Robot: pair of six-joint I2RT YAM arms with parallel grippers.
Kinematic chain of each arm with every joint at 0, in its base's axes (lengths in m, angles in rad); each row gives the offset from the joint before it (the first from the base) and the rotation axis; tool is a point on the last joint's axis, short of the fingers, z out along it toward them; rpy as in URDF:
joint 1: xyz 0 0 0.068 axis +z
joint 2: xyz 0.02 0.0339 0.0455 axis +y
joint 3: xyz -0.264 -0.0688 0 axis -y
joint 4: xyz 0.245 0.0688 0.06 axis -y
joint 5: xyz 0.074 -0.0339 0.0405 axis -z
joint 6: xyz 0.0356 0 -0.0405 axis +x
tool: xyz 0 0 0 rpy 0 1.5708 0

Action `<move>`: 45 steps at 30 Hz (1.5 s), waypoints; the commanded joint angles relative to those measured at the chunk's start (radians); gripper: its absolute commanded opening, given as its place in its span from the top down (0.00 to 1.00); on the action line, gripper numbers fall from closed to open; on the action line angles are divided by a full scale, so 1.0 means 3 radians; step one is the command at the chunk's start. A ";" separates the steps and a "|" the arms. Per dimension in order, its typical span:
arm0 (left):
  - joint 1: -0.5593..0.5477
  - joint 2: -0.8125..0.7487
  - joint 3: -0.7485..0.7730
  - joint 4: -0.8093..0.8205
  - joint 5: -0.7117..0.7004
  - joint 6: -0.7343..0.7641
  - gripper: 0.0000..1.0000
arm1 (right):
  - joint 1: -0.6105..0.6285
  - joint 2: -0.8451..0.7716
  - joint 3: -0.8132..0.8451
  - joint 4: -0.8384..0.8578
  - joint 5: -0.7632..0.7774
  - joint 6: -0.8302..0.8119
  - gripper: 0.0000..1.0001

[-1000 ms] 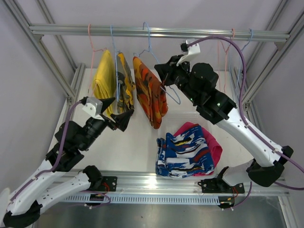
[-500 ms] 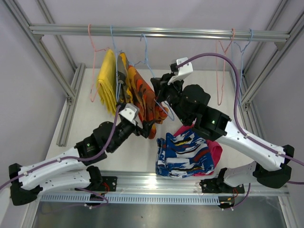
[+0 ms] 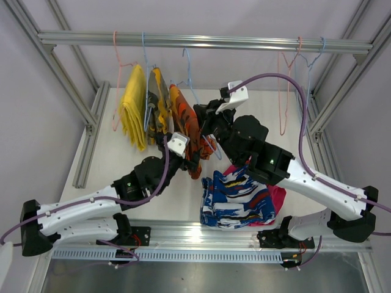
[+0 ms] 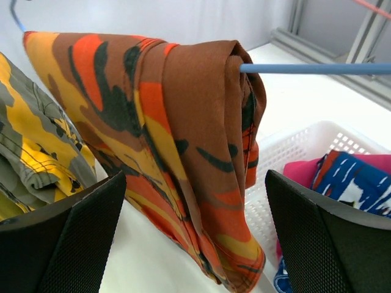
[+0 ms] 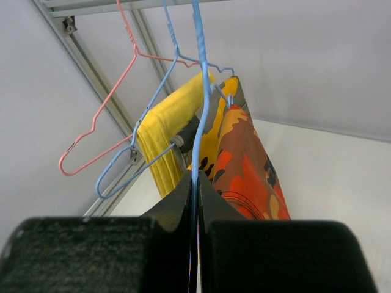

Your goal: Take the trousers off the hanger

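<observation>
Orange camouflage trousers [image 3: 185, 125] hang folded over a blue wire hanger [image 3: 187, 67] unhooked from the top rail. My right gripper [image 3: 204, 125] is shut on that hanger's wire [image 5: 199, 140]. My left gripper [image 3: 190, 160] is open, its jaws either side of the lower end of the orange trousers [image 4: 183, 159], not touching them. Olive-yellow camouflage trousers [image 3: 157, 110] and plain yellow trousers [image 3: 132, 107] hang further left on their own hangers. Blue patterned trousers [image 3: 235, 198] lie on magenta-pink trousers [image 3: 276, 189] in the white basket [image 4: 287, 146].
Empty pink and blue hangers [image 3: 286, 91] hang at the right end of the rail [image 3: 244, 43]. A pink hanger [image 5: 98, 116] at the left holds the yellow trousers. Frame posts stand at both sides.
My left gripper has moved right from the olive-yellow trousers to the bottom of the orange ones. My right gripper has pulled the blue hanger and orange trousers left and lower.
</observation>
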 commanded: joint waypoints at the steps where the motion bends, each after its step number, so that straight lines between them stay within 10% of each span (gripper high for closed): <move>1: -0.0023 0.0083 0.0075 0.0211 -0.0118 0.0113 0.00 | 0.0078 -0.0261 0.0012 0.0593 0.0074 0.0125 1.00; 45: 0.0105 -0.0183 -0.0006 0.0047 0.0639 0.0251 0.00 | 0.0395 -0.0517 -0.0264 0.0531 0.0187 0.0002 1.00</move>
